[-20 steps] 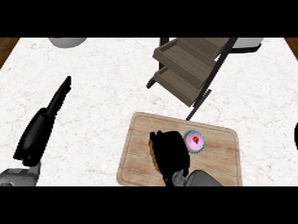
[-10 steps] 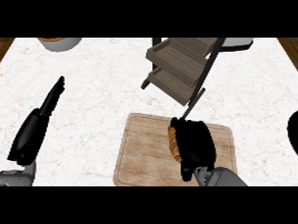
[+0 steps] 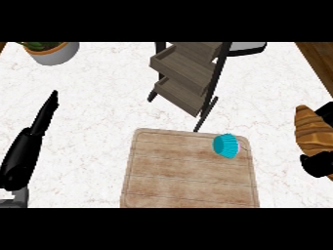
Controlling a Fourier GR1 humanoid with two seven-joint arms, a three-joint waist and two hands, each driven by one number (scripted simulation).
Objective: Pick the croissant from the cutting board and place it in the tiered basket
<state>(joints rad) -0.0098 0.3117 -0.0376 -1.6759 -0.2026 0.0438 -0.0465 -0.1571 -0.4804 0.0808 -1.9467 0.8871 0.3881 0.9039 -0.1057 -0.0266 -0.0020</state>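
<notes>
A golden-brown croissant [image 3: 314, 133] is off the wooden cutting board [image 3: 183, 176], out by the view's right edge. My right hand [image 3: 326, 165] is shut on it, black fingers curling round its far side and thumb below. The tiered basket [image 3: 189, 73], a dark frame with grey wooden trays, stands beyond the board's far edge, well left of the croissant. My left hand [image 3: 23, 151] rests open at the left with straight fingers pointing away.
A teal cupcake [image 3: 226, 145] lies tipped on the board's far right corner. A potted plant [image 3: 50, 51] stands at the far left. A grey object [image 3: 244, 46] sits behind the basket. Dark wood borders the white marble counter [image 3: 96, 112] on both sides.
The right hand has left the board with the croissant and swung right, up to the view's edge. The teal cupcake now shows on the board. The left hand keeps its pose.
</notes>
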